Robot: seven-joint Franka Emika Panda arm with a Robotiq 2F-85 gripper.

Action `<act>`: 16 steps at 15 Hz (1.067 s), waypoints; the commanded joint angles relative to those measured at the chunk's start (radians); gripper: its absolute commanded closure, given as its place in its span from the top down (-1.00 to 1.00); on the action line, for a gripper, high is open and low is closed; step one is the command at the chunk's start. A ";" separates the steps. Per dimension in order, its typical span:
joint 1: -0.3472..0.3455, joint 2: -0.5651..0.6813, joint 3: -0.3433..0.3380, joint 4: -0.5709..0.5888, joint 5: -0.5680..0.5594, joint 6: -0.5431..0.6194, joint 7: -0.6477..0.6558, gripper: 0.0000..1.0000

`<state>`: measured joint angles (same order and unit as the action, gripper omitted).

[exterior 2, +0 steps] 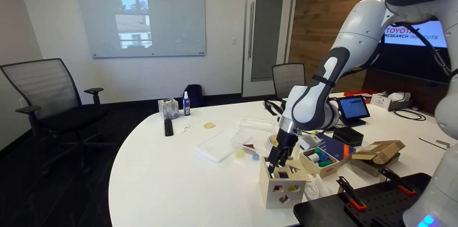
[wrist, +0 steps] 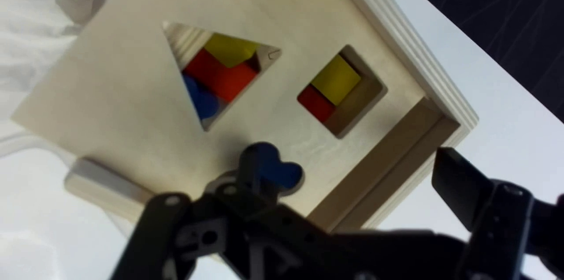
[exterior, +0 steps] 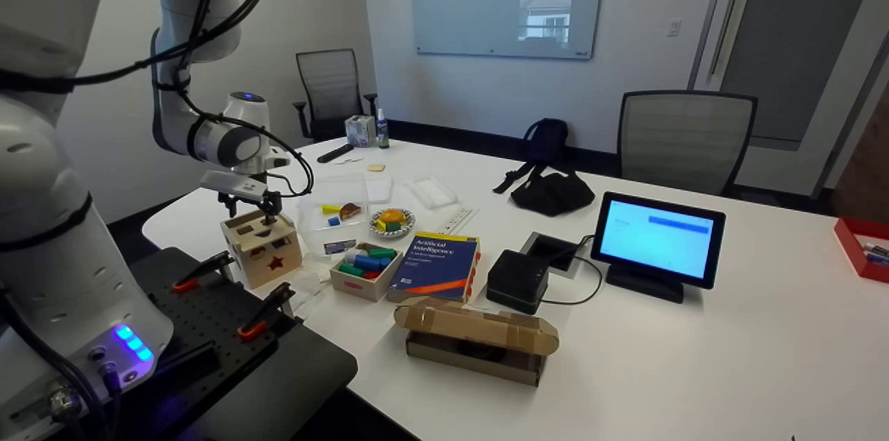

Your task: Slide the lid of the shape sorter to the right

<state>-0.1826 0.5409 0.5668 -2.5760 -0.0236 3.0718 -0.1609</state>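
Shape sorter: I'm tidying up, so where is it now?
In an exterior view the shape sorter stands at the left of the table, beneath the gripper, left of the box of coloured blocks.

in the wrist view the gripper (wrist: 350, 158) is blurred and runs off the bottom edge; its body hides the near side of the shape sorter (wrist: 402, 35). one finger (wrist: 247, 169) covers part of a hole in the lid (wrist: 273, 117), and whether its tip sits inside or above cannot be told. ahead of the fingers, coloured blocks (wrist: 216, 75) show only in pieces through other holes. beyond the lid, white crumpled material (wrist: 31, 50) is out of focus and cut off. in an exterior view, the plate (exterior 2: 269, 142) just behind the gripper is partly covered. in an exterior view, far from the tool, a red tray (exterior: 847, 246) is cut off, its contents too small to name.
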 commanded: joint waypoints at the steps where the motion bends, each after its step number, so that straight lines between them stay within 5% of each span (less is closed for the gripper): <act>1: -0.067 -0.004 0.049 -0.006 0.042 -0.033 0.007 1.00; 10: -0.118 -0.016 0.052 -0.025 0.065 -0.042 0.014 1.00; 16: -0.029 -0.073 -0.030 -0.046 0.059 -0.071 0.035 1.00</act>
<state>-0.2708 0.5450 0.5761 -2.5909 0.0201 3.0456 -0.1608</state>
